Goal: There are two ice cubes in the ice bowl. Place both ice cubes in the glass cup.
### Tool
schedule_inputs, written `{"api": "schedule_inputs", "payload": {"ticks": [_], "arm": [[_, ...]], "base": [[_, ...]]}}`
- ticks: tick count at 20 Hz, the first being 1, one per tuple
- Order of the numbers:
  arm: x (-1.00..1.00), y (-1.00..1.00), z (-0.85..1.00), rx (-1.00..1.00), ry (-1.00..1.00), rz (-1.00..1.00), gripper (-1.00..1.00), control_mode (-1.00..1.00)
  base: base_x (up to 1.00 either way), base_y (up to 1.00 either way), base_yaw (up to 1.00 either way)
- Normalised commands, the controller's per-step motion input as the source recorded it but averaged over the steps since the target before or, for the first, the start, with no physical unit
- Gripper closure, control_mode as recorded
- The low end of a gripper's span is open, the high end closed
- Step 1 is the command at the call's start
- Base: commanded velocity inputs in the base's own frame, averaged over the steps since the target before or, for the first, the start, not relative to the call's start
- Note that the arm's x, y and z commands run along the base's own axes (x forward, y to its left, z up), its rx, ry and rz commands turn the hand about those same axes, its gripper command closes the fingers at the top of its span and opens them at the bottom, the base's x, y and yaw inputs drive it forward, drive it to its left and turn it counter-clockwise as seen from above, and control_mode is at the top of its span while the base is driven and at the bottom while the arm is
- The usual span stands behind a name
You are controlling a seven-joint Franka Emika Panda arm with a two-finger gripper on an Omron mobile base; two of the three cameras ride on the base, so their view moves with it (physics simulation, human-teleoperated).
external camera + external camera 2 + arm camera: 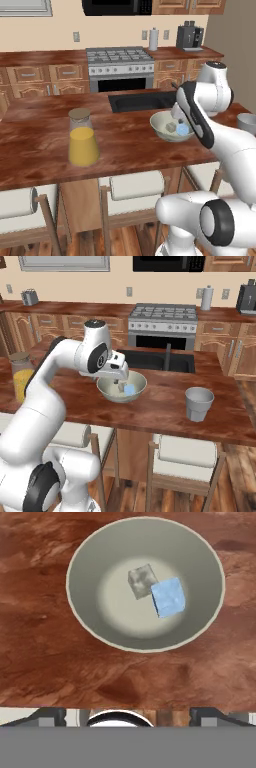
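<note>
Left base view: arm is reaching over the ice bowl (172, 126), which is sitting on the wooden surface (45, 140) right of the carafe (82, 138). Two ice cubes (176, 128) are lying inside the bowl, touching each other. The forearm is blocking the hand, so I cannot tell how wide it is set. Glass cup (247, 122) is peeking in at the frame edge, well apart from the bowl on the side away from the carafe.

Right base view: hand (118, 387) is hanging just above the bowl (121, 386), pointing down, probably lining up for a first pick. Finger spread is too small to read here. Cup (199, 403) is standing upright and apart from the bowl, mouth open for the drop.

Hand view: looking straight down into the bowl (87, 557). Grey cube (141, 582) and bluish cube (168, 597) are touching at the bowl's centre. Neither cube is in the hand yet. Fingertips (47, 718) are showing at the bottom corners, far apart, so the hand is looking wide.
</note>
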Motion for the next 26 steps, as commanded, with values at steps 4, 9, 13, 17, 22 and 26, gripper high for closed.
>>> {"api": "schedule_inputs", "payload": {"ticks": [4,9,13,17,22,26], "arm": [[0.53,-0.08,-0.13,-0.01,0.00,0.00,-1.00,-1.00],[0.61,0.00,-0.18,-0.01,0.01,0.00,-1.00,-1.00],[0.56,0.00,-0.25,-0.05,0.10,-0.02,-1.00,-1.00],[0.33,-0.05,-0.29,-0.06,0.19,-0.04,-1.00,-1.00],[0.17,-0.24,-0.27,-0.04,0.18,-0.03,-1.00,-1.00],[0.11,-0.15,-0.16,-0.01,0.14,-0.01,-1.00,-1.00]], "base": [[0.00,0.00,0.00],[0.00,0.00,0.00],[0.00,0.00,0.00],[0.00,0.00,0.00],[0.00,0.00,0.00],[0.00,0.00,0.00]]}}
